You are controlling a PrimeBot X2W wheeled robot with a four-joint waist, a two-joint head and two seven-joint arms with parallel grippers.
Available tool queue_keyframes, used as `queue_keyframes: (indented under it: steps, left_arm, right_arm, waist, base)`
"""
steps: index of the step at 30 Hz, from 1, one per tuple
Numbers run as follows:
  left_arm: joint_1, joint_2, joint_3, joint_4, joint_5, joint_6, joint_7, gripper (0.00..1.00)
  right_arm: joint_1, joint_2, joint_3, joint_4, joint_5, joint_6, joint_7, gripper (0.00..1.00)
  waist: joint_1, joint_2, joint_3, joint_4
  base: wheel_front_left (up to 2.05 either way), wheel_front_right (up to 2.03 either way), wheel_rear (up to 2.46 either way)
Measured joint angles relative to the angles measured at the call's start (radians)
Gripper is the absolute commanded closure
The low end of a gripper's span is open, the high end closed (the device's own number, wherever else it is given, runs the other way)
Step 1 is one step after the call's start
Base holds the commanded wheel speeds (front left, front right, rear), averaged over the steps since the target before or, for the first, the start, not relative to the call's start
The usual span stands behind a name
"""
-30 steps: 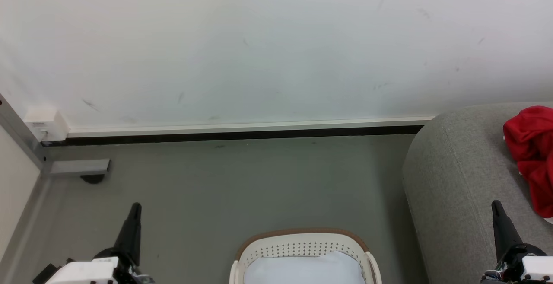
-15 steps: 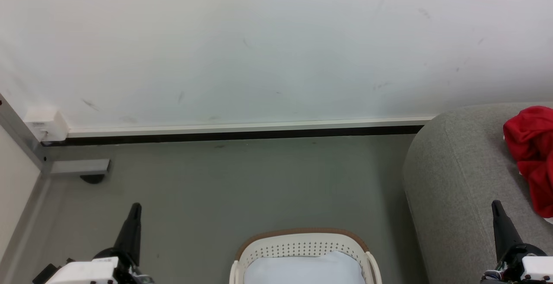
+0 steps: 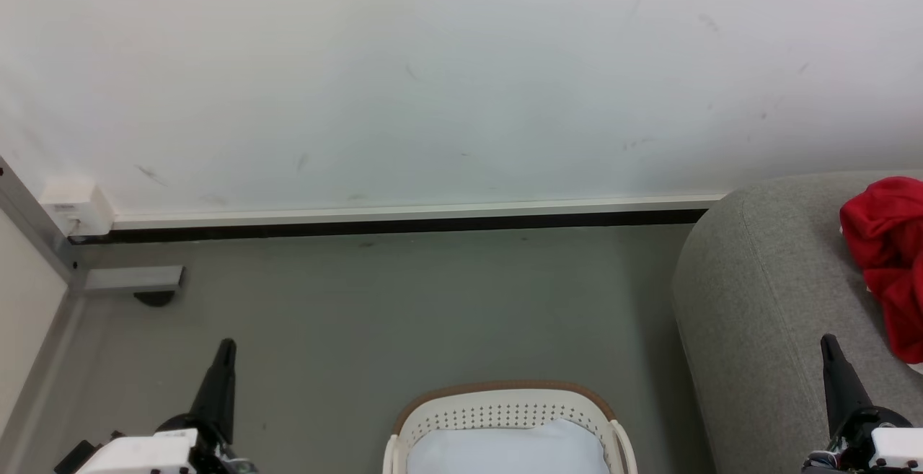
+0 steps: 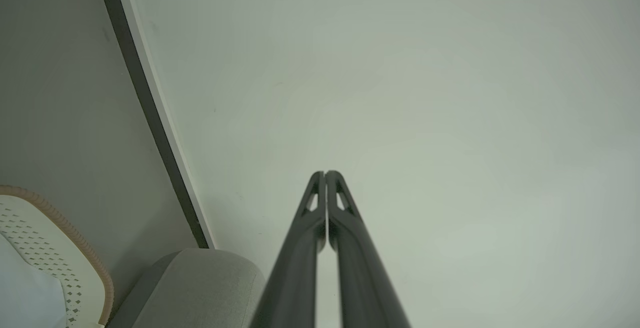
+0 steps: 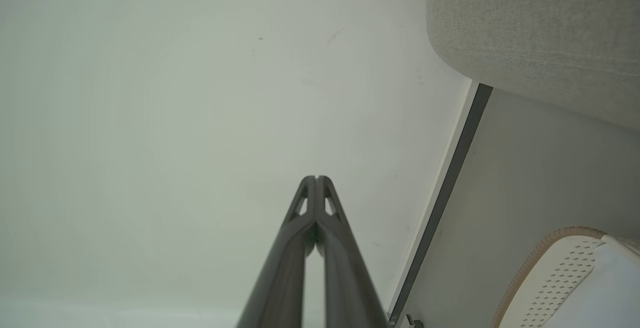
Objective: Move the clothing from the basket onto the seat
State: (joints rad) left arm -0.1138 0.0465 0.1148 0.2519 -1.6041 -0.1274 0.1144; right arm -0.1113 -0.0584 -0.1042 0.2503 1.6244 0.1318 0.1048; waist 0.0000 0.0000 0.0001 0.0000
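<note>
Bright red clothing (image 3: pixel 888 257) lies bunched on the grey seat (image 3: pixel 757 301) at the right edge of the head view. The white perforated basket (image 3: pixel 505 409) with its brown rim band stands on the floor at the bottom centre, a pale blue-white cloth (image 3: pixel 505 451) lying inside it. My left gripper (image 3: pixel 226 346) points up at the lower left, shut and holding nothing. At the lower right my right gripper (image 3: pixel 826 340) is shut and empty in front of the seat. The left wrist view shows the left gripper (image 4: pixel 325 173) closed tip to tip, beside the basket (image 4: pixel 60 248) and seat (image 4: pixel 200 278). The right gripper (image 5: pixel 316 178) looks the same, near the basket (image 5: pixel 550 268) and seat (image 5: pixel 525 28).
A white wall (image 3: pixel 433 77) with a dark baseboard (image 3: pixel 389 227) runs across behind the grey floor (image 3: pixel 404 308). A metal post and foot (image 3: pixel 130 281) with a small white box (image 3: pixel 76 208) stand at the left corner.
</note>
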Motion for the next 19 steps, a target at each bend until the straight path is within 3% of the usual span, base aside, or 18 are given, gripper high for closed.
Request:
queue_keyframes:
  steps: [19]
  left_arm:
    - [0.0,0.0,0.0,0.0,0.0,0.0,0.0,1.0]
  right_arm:
    - [0.0,0.001,-0.001,0.0,-0.003,0.0,0.001,1.0]
  waist:
    - [0.0,0.0,0.0,0.0]
  base:
    - [0.0,0.0,0.0]
